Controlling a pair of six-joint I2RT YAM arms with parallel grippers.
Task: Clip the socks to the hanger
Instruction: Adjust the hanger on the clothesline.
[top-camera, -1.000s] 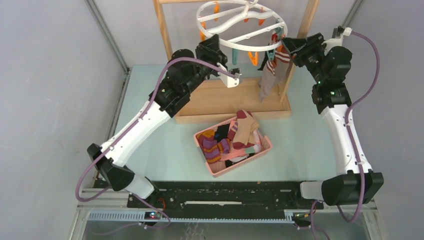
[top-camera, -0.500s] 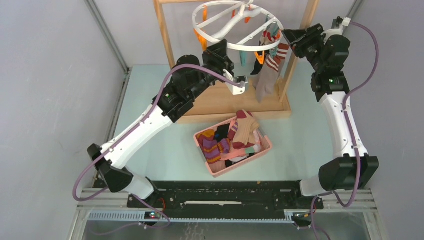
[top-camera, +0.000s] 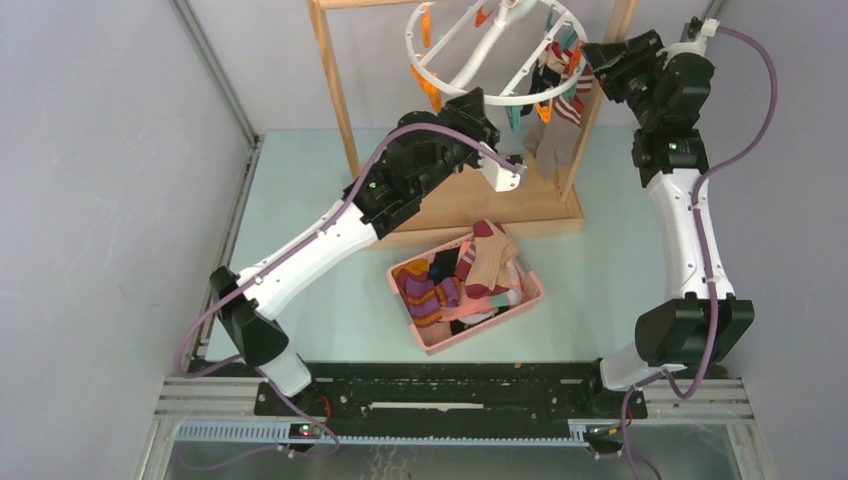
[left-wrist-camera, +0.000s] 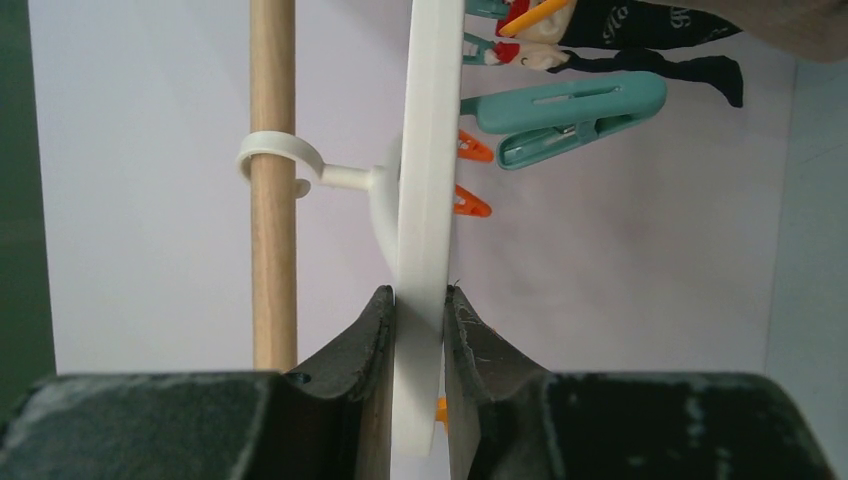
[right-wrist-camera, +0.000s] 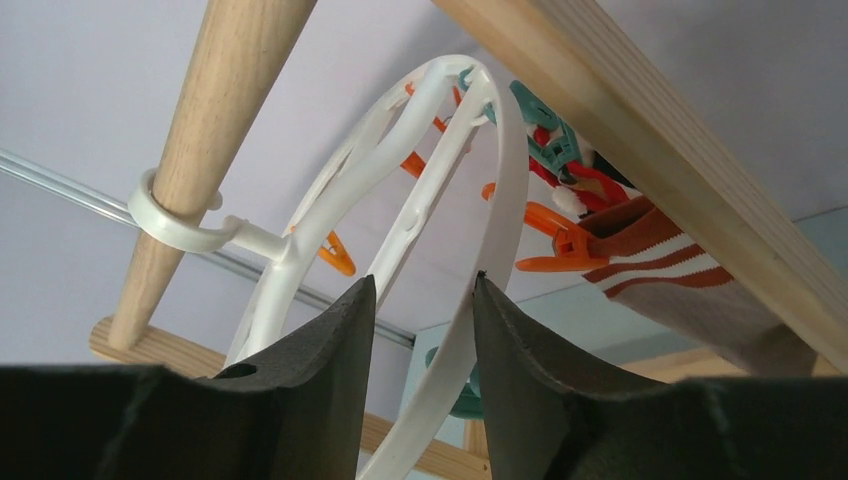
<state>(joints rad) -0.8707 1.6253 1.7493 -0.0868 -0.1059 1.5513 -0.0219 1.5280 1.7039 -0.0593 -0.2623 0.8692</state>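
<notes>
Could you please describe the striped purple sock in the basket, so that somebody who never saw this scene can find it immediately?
Find the pink basket in the middle of the table, just in front of the wooden rack. The purple sock lies at the basket's left end as seen from above. It is the only one with purple and orange stripes; its neighbours are dark, tan or maroon.

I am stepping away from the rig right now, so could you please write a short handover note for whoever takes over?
Left gripper: shut on the hanger rim.
Right gripper: open, that rim passing between its jaws.
Done: clipped socks hang at the hanger's right side.
Left: loose socks piled in the pink basket on the table, not yet clipped on.
</notes>
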